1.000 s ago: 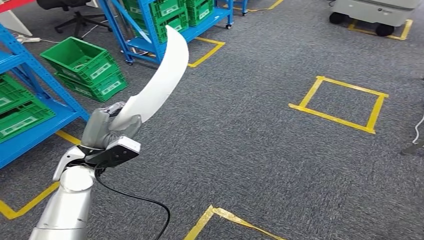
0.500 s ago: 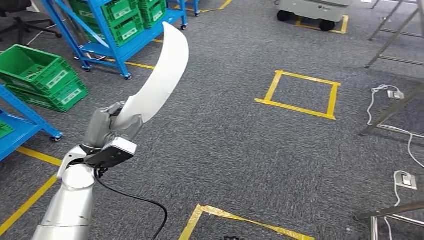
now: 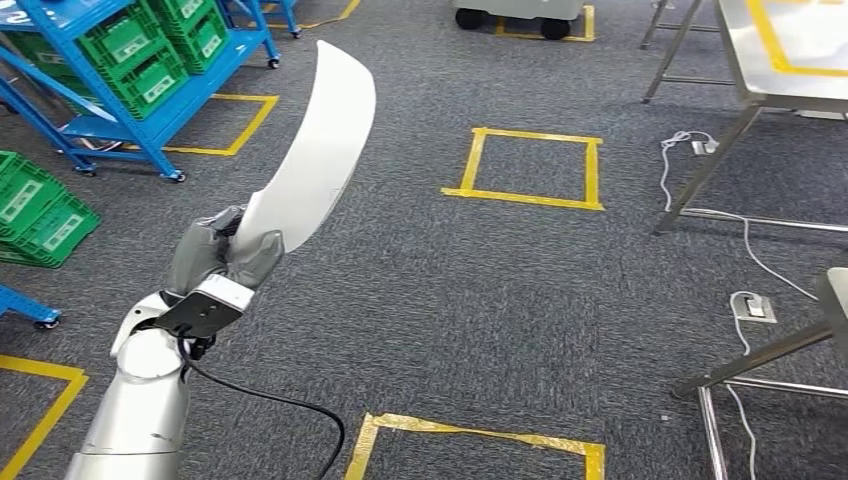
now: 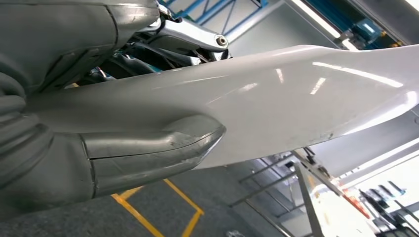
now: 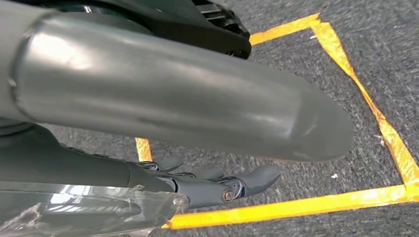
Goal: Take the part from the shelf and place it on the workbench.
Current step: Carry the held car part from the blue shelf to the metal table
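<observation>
Open grey carpet centre, passable. Obstacles: blue shelf with green crates far left; steel workbench far right, legs and cables below; second metal frame near right.

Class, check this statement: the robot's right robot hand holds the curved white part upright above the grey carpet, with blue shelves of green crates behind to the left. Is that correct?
Not quite. The head view shows the left robot hand holding the curved white part, not the right. The rest stands: the part rises above the grey carpet, with the blue shelves of green crates behind to the left.
</observation>
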Controlling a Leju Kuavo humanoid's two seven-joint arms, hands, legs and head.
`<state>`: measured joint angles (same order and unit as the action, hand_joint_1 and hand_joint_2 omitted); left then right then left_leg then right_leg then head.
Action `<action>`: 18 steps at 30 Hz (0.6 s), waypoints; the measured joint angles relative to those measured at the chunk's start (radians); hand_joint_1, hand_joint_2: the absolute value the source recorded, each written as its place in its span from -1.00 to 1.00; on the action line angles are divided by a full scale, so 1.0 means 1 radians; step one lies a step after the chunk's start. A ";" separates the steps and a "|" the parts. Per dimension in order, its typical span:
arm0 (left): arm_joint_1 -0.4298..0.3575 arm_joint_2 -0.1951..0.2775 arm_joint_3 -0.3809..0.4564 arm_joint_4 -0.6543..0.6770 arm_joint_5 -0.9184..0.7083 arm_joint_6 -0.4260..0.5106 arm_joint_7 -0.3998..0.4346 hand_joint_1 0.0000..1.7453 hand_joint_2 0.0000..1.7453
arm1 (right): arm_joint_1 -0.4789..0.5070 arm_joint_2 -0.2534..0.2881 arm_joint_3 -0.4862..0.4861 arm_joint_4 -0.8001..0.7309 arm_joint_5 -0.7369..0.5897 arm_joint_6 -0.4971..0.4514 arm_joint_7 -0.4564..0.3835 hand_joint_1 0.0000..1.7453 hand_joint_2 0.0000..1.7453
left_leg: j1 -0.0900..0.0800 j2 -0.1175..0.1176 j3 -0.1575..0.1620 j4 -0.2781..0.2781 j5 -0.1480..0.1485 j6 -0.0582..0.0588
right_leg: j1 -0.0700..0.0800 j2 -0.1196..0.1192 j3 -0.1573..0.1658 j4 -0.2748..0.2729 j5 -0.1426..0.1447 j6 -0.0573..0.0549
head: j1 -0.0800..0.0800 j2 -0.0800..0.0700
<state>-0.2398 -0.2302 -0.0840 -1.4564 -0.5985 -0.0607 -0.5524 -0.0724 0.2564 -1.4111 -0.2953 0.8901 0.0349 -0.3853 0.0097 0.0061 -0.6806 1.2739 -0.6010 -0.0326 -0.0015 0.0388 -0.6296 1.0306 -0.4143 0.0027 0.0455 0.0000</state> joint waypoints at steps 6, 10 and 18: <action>0.000 0.001 0.001 0.002 0.017 -0.023 0.000 1.00 1.00 | -0.002 0.000 0.000 0.000 0.004 -0.014 0.023 -1.00 -1.00 | 0.009 -0.081 0.094 -0.236 0.146 0.008 | -0.005 0.081 -0.007 0.004 0.006 0.015 | -0.003 0.000; -0.005 -0.002 -0.003 0.009 0.021 -0.030 0.000 1.00 1.00 | 0.003 -0.003 0.000 0.000 0.009 -0.023 0.045 -1.00 -1.00 | 0.007 -0.069 0.108 -0.272 0.149 0.024 | -0.010 0.097 -0.027 0.003 0.012 0.040 | -0.002 0.000; 0.006 0.000 -0.009 0.010 0.037 -0.054 -0.002 1.00 1.00 | 0.013 -0.019 0.012 0.000 0.062 -0.017 -0.003 -1.00 -1.00 | 0.000 0.046 0.121 -0.277 0.140 0.041 | -0.010 -0.044 -0.126 0.217 -0.068 0.061 | 0.009 0.000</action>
<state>-0.2340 -0.2299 -0.0927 -1.4462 -0.5615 -0.1148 -0.5542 -0.0593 0.2378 -1.3993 -0.2955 0.9520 0.0177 -0.3888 0.0100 0.0518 -0.5593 0.9973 -0.4610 0.0082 -0.0114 -0.0050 -0.7559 1.2474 -0.4826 0.0633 0.0546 0.0000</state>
